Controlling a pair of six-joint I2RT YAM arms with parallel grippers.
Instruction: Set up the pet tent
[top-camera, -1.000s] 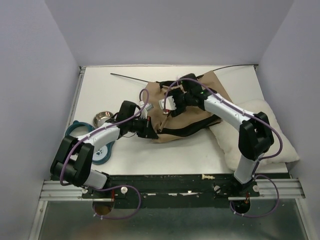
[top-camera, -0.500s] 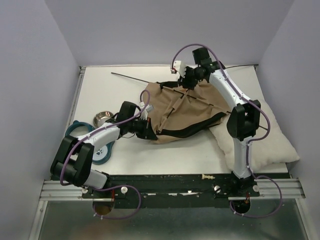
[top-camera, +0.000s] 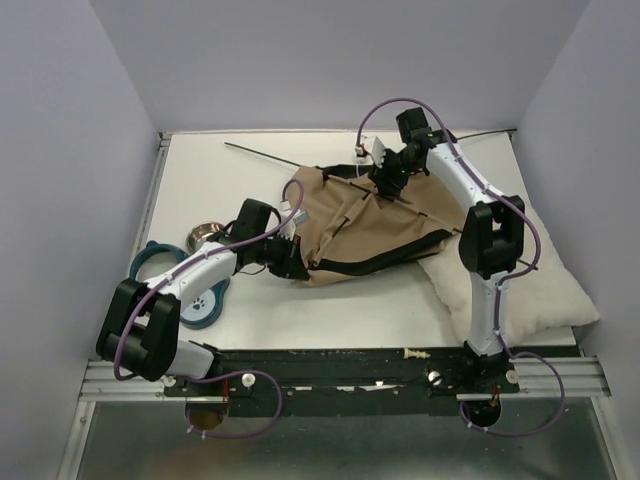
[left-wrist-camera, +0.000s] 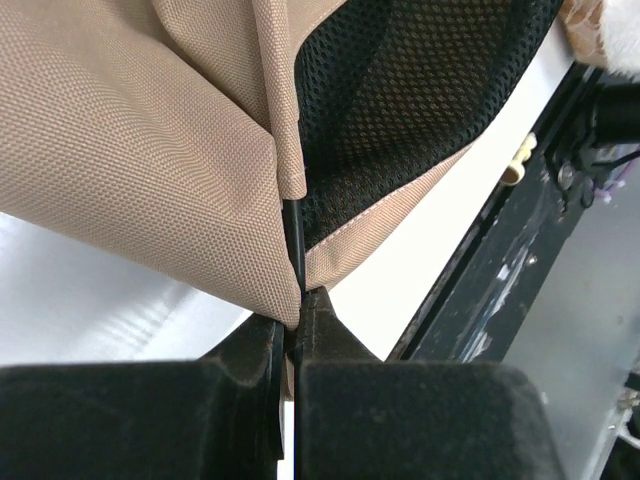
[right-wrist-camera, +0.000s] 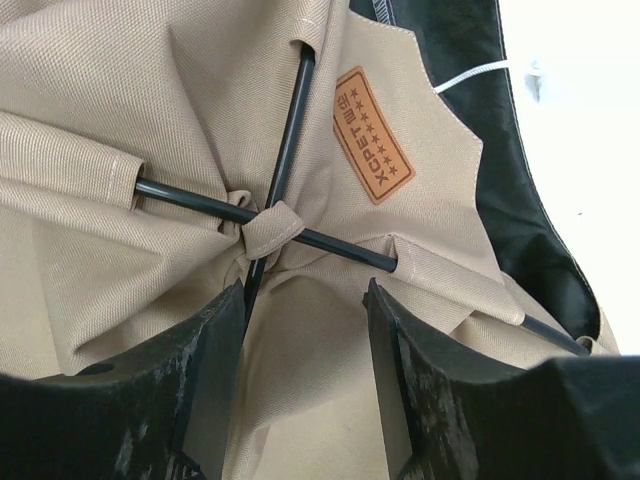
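The tan-brown pet tent (top-camera: 370, 225) lies slumped on the white table, with black trim along its near edge. My left gripper (top-camera: 290, 262) is shut on the tent's near-left corner; the left wrist view shows its fingers (left-wrist-camera: 330, 340) pinching tan fabric (left-wrist-camera: 150, 150) and a thin black pole (left-wrist-camera: 294, 250) beside black mesh (left-wrist-camera: 400, 100). My right gripper (top-camera: 388, 185) is open just above the tent's top. In the right wrist view it (right-wrist-camera: 305, 300) hovers by the crossed black poles and their fabric loop (right-wrist-camera: 272, 228), next to the brown leather label (right-wrist-camera: 372, 135). The pom-pom does not show.
A white fluffy cushion (top-camera: 520, 270) lies at the right, partly under the tent. A metal bowl (top-camera: 205, 237) and a teal-and-blue dish (top-camera: 200, 300) sit at the left. A black pole end (top-camera: 262, 155) sticks out over the back of the table. A small white peg (top-camera: 415, 353) lies on the front rail.
My right gripper left the tent's middle, rose to the back, then came down a little over the pole crossing. The tent fabric spread out. My left gripper kept its hold.
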